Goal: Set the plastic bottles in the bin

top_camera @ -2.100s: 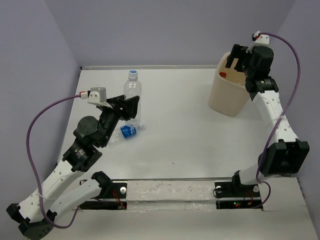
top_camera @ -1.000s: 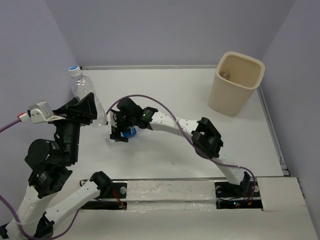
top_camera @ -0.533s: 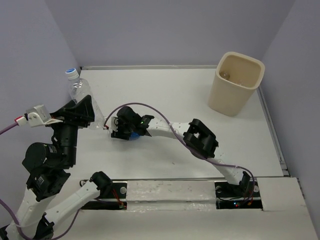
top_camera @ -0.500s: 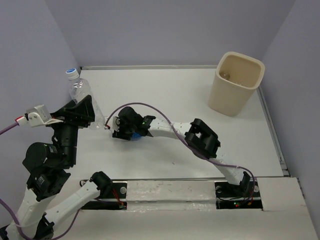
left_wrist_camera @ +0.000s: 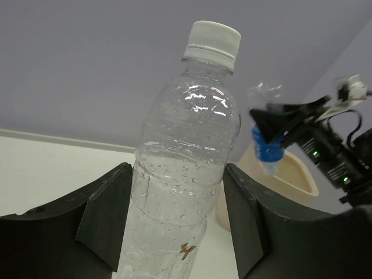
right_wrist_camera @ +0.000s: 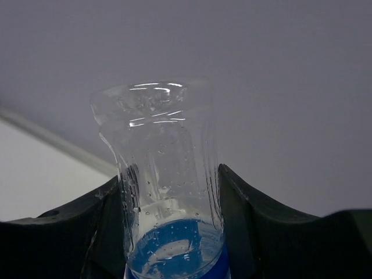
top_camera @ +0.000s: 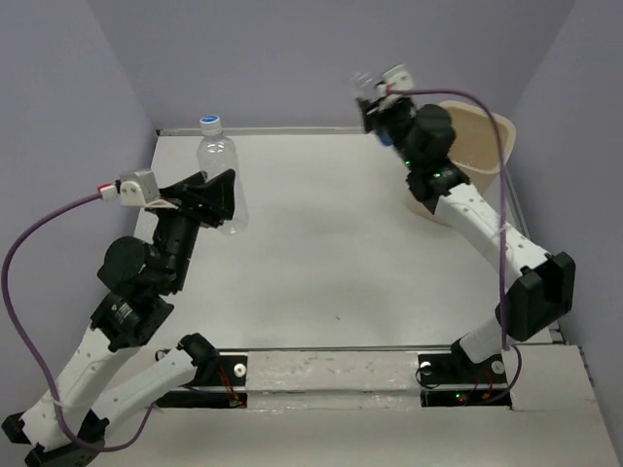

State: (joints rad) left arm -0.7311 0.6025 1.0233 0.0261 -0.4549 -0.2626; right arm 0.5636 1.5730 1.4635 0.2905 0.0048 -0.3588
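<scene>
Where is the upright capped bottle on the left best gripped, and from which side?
Grip the capped bottle around its mid-body, horizontally from the side: it stands near upright, the body is widest there, and the neck tapers to the cap. The left hand clamps it just so.

I am looking at the white table: it is carrying the cream bin, standing upright at the far right corner, and the arms' base plate is lying along the near edge.
</scene>
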